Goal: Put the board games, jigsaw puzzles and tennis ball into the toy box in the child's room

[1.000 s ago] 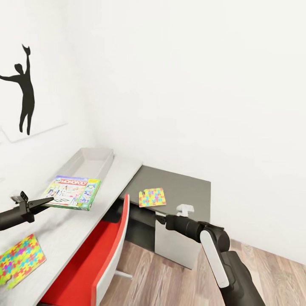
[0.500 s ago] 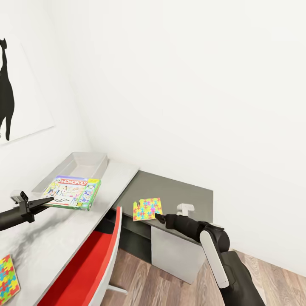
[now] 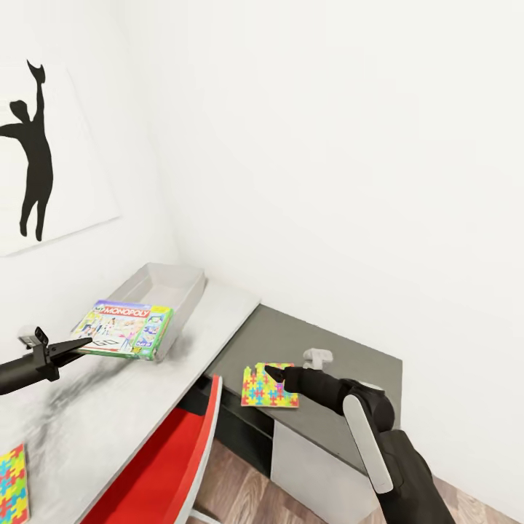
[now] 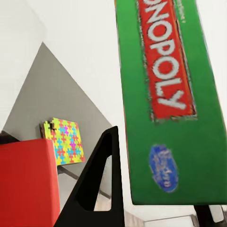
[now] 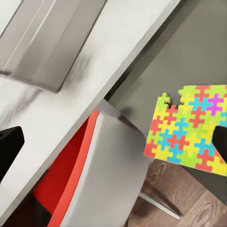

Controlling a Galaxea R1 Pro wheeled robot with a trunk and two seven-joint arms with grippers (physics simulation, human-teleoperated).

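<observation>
Monopoly box carried toward the toy box

The Monopoly box (image 3: 125, 330) is pinched flat by one edge in the left gripper (image 3: 78, 343), held just short of the grey toy box (image 3: 161, 288) on the counter (image 3: 116, 407), likely ready to slide in. The right gripper (image 3: 271, 374) is open and empty near a jigsaw puzzle (image 3: 267, 386) on the dark lower counter (image 3: 320, 378); another puzzle (image 3: 12, 486) lies near the red chair (image 3: 164, 466).

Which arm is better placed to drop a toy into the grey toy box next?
Left. Its gripper holds the green Monopoly board game box right beside the light grey toy box; the right gripper is empty, and the multicoloured jigsaw puzzle board lies on the dark counter.
</observation>
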